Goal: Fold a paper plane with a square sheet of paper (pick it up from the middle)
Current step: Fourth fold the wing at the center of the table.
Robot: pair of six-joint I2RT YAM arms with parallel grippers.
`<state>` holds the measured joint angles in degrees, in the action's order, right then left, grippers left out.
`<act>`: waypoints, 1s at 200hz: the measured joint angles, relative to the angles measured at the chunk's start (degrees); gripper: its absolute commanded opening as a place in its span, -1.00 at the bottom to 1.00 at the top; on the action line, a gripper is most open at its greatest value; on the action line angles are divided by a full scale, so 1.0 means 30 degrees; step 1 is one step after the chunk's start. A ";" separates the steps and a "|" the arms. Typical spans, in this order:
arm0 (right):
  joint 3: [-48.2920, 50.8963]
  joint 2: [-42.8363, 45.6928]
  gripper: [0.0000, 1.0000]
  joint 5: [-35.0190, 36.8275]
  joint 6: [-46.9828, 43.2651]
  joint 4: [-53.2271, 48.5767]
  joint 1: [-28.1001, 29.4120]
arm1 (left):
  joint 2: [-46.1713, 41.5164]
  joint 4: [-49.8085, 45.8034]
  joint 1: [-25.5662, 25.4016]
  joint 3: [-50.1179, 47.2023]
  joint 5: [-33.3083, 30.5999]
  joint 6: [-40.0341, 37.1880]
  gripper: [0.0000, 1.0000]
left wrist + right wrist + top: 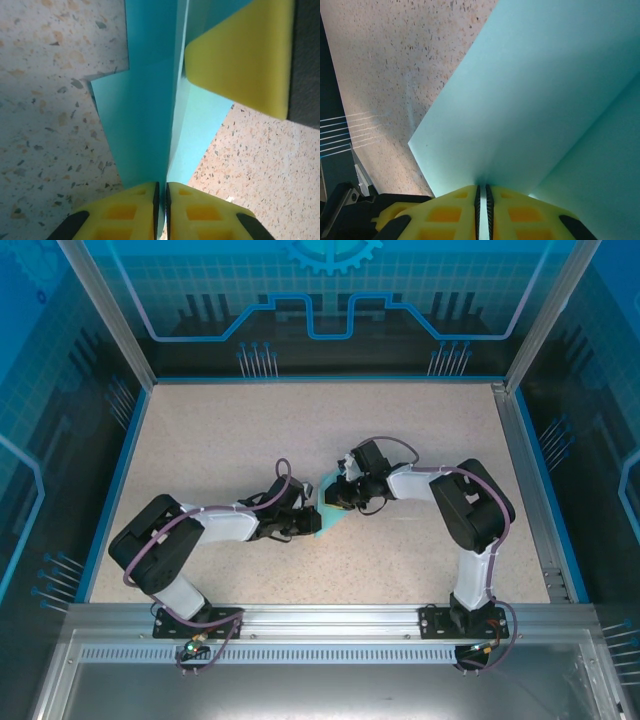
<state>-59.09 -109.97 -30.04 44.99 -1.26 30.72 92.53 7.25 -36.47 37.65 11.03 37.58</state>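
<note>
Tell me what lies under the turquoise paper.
Speckled table shows around the edges of the turquoise paper, beneath it. The left gripper and right gripper pinch its folded layers. The patch directly below the paper is covered, so nothing there can be checked.

The table (250,440) is sandy with small dark specks. Blue walls (330,300) stand around it, maybe glass.
</note>
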 measured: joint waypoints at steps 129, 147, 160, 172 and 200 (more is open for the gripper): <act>0.1464 0.2113 -0.66 0.0517 0.0073 -0.0029 -0.0131 | 0.0044 0.1005 0.0517 -0.0095 0.1683 -0.0576 -0.99; 0.1894 0.2674 -0.66 0.0568 0.0204 0.0022 -0.0146 | 0.0291 0.1311 0.0663 -0.0095 0.2149 -0.0692 -1.00; 0.2098 0.2929 -0.65 0.0568 0.0226 0.0022 -0.0146 | 0.0539 0.1508 0.0743 -0.0095 0.2382 -0.0714 -1.00; 0.2135 0.3024 -0.65 0.0554 0.0284 0.0022 -0.0146 | 0.0772 0.1676 0.0823 -0.0109 0.2594 -0.0707 -1.00; 0.2127 0.3045 -0.65 0.0488 0.0364 0.0160 -0.0146 | 0.1180 0.1945 0.1035 -0.0117 0.3089 -0.0648 -1.00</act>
<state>-52.71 -100.84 -28.58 46.09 -0.78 30.28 96.07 13.08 -33.36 37.30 20.29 35.64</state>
